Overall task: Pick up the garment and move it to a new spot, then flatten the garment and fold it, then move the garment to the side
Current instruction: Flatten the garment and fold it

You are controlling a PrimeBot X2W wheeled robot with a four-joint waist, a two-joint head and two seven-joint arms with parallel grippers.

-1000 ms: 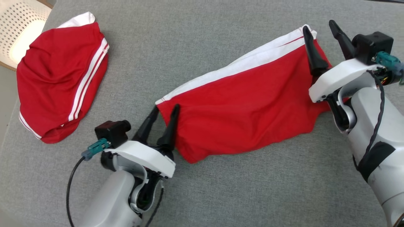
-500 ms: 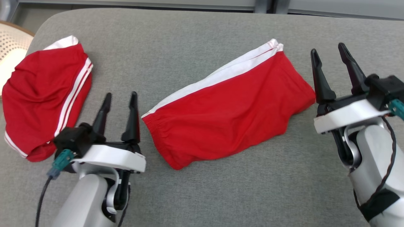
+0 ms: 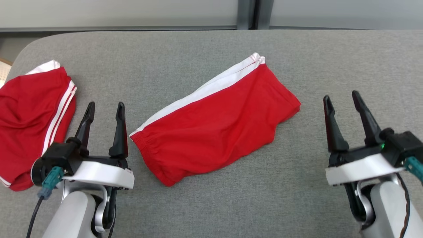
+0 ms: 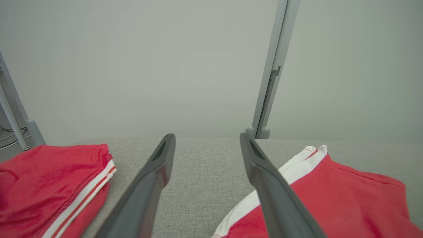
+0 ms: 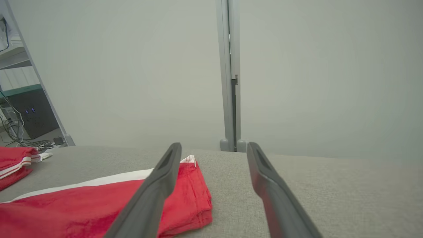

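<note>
A folded garment (image 3: 214, 122) lies slantwise at the middle of the bench (image 3: 198, 46). A second garment (image 3: 29, 115) lies at the bench's left edge. The left gripper (image 3: 105, 107) hangs towards the front edge, between the two garments. The right gripper (image 3: 341, 95) hangs right of the folded garment, apart from it.

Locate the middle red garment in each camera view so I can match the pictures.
Head view: the garment lies at the centre, set diagonally.
Left wrist view: the garment is at the lower right.
Right wrist view: the garment is at the lower left.
Shared landmark: the upright grey post beyond it.
</note>
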